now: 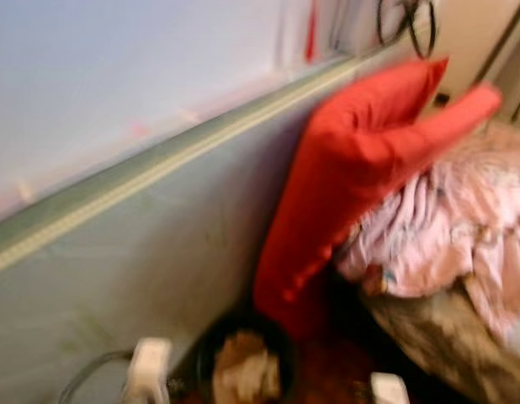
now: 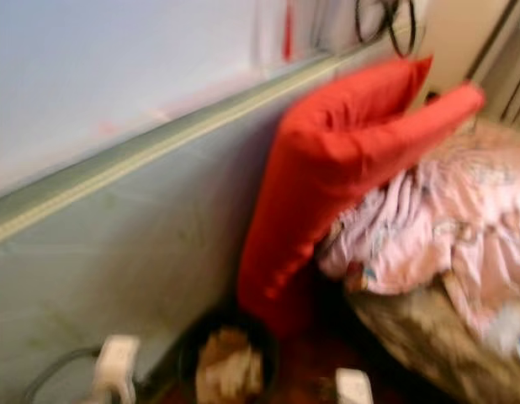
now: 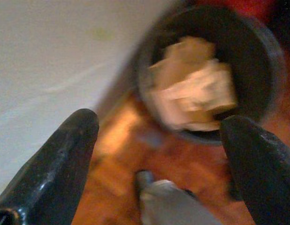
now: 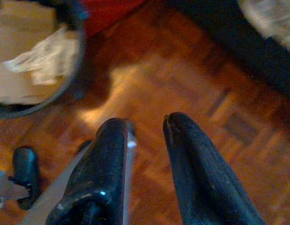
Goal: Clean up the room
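Pale green wall [image 1: 159, 252], parquet floor [image 4: 206, 93], bed [image 1: 462, 353]

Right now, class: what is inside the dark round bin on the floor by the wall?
The bin holds crumpled paper or cardboard scraps, pale and tan, piled near its rim. Whatever lies beneath them, and the bin's bottom, is covered. Blur hides finer detail.

A lived-in home, likely a bedroom. A red pillow [image 1: 352, 168] leans against a two-tone painted wall [image 1: 142, 227]. Just beside the pillow lies rumpled pink bedding [image 1: 462, 227], and below it a dark wastebin [image 3: 206, 75] of crumpled paper stands on parquet floor [image 4: 196, 89].
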